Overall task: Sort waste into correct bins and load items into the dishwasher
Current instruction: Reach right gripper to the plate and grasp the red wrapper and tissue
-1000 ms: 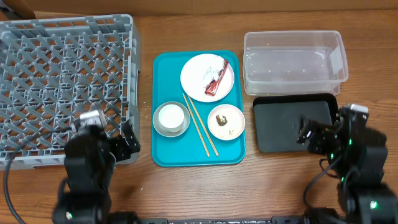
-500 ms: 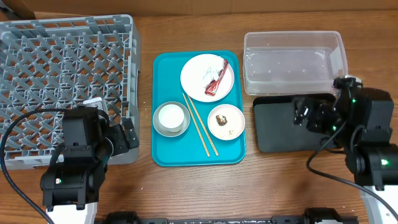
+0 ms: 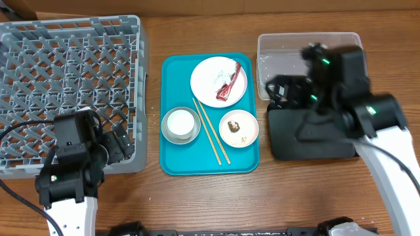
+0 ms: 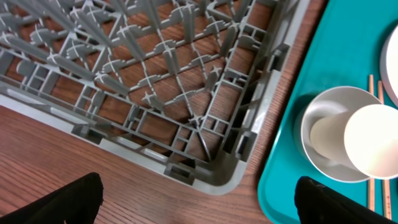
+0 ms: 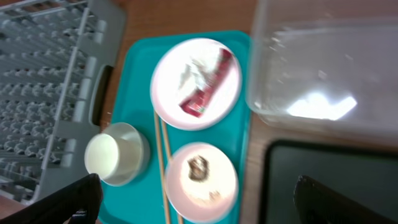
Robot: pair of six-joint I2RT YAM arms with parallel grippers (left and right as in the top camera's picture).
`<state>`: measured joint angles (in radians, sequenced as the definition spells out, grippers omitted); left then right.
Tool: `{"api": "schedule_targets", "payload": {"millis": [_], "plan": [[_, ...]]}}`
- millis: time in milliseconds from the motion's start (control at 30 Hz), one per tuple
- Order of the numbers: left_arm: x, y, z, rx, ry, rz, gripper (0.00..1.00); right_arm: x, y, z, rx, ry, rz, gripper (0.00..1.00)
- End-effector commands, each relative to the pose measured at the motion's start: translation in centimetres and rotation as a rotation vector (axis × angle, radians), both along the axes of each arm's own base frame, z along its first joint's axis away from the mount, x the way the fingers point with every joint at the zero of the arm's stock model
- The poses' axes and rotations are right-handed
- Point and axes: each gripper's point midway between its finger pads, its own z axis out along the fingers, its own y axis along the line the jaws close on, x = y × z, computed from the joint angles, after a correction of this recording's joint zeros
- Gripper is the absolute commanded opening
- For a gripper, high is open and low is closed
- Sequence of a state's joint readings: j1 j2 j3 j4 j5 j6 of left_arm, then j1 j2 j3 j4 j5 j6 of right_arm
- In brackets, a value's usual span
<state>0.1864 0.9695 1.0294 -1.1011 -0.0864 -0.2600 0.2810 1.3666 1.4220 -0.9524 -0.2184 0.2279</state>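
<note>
Dish rack [image 3: 65, 65], grey lattice w/ raised walls: its near corner sits just ahead of the left gripper [image 3: 118, 141]. The black fingers [image 4: 74, 199] are spread wide, nothing betw. them.

Teal tray [image 3: 176, 85] lies betw. the grippers: to the right of the left fingers, to the left of the right gripper [image 3: 282, 88]. This one is also spread wide and holds nothing.

Clear tub [image 3: 279, 52] is under and ahead-right of the right fingers. Black tray [image 3: 292, 141] touches the tub's near wall, right below those fingers.

On the teal tray, large to small:
- White plate [image 3: 202, 82], far end, to the left of the right fingers, well apart.
- Grey metal bowl [image 3: 167, 136], near-left part, close ahead-right of the left fingers. White cup [image 3: 180, 122] stands inside it.
- Small white-pink bowl [image 3: 225, 124], near-right part, closest dish to the right fingers.
- Chopsticks [image 3: 210, 130], side by side, betw. the two bowls, one end near the plate.
- Red-and-silver wrapper [image 3: 230, 85], on the plate.
- White tissue [image 3: 218, 75], on the plate, touching the wrapper.
- Brown lump [image 3: 233, 124], in the small bowl.
- Rice grains [image 3: 244, 136], a few pale specks beside the lump, hard to make out.
</note>
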Motion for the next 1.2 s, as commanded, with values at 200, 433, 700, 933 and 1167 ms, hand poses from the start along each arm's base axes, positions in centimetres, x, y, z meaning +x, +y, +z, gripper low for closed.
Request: {"api": "schedule_targets", "payload": {"millis": [200, 433, 700, 933, 1167], "plan": [[0.5, -0.1, 0.6, -0.035, -0.026, 0.013, 1.00, 6.9, 8.5, 0.5, -0.091, -0.059, 0.050, 1.00], [0.5, -0.1, 0.7, -0.035, -0.026, 0.014, 1.00, 10.7, 11.5, -5.5, -0.094, 0.004, -0.061, 1.00], [0.5, -0.1, 0.7, -0.035, -0.026, 0.013, 1.00, 12.6, 11.8, -12.7, -0.114, 0.122, -0.192, 1.00], [0.5, -0.1, 0.7, -0.035, -0.026, 0.013, 1.00, 13.3, 12.2, -17.7, -0.150, 0.177, -0.205, 1.00], [0.5, -0.1, 0.6, -0.035, -0.026, 0.013, 1.00, 13.9, 12.5, -21.7, -0.139, 0.225, -0.264, 1.00]]}}
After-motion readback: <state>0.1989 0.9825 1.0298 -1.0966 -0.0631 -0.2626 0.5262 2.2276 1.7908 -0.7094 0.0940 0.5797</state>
